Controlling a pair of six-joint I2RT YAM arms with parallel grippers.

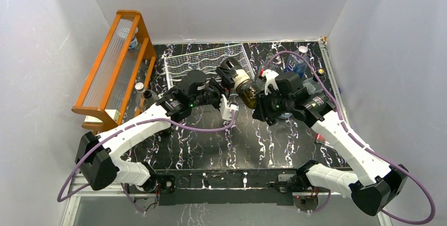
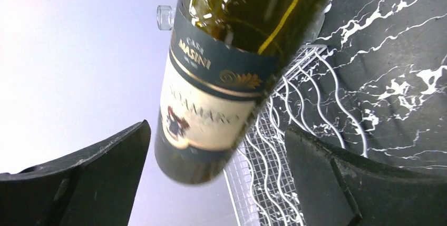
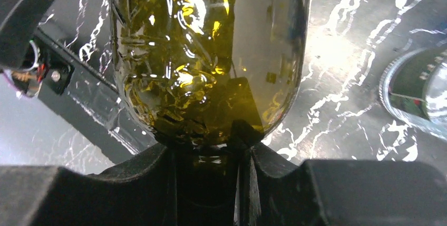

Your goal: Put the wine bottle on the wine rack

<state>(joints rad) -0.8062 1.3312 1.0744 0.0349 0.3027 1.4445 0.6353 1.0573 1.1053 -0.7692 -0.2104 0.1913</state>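
A green glass wine bottle [image 1: 244, 86] with a cream and dark label hangs tilted over the black marble table, its base toward the wine rack [image 1: 203, 59]. My right gripper [image 1: 263, 101] is shut on the bottle's neck. In the right wrist view the neck sits pinched between the fingers [image 3: 132, 184] of that gripper [image 3: 208, 168], below the bottle's shoulder [image 3: 205, 52]. My left gripper [image 1: 225, 98] stands open beside the bottle's base. In the left wrist view the base [image 2: 211, 105] floats between the spread fingers [image 2: 105, 173] without touching them, and the rack [image 2: 274, 184] lies behind.
A tall orange wooden shelf [image 1: 118, 62] with ribbed clear panels stands at the left. Small jars [image 1: 139, 86] sit by its foot. Clear plastic bottles [image 1: 300, 60] stand at the back right behind my right arm. White walls close in on three sides.
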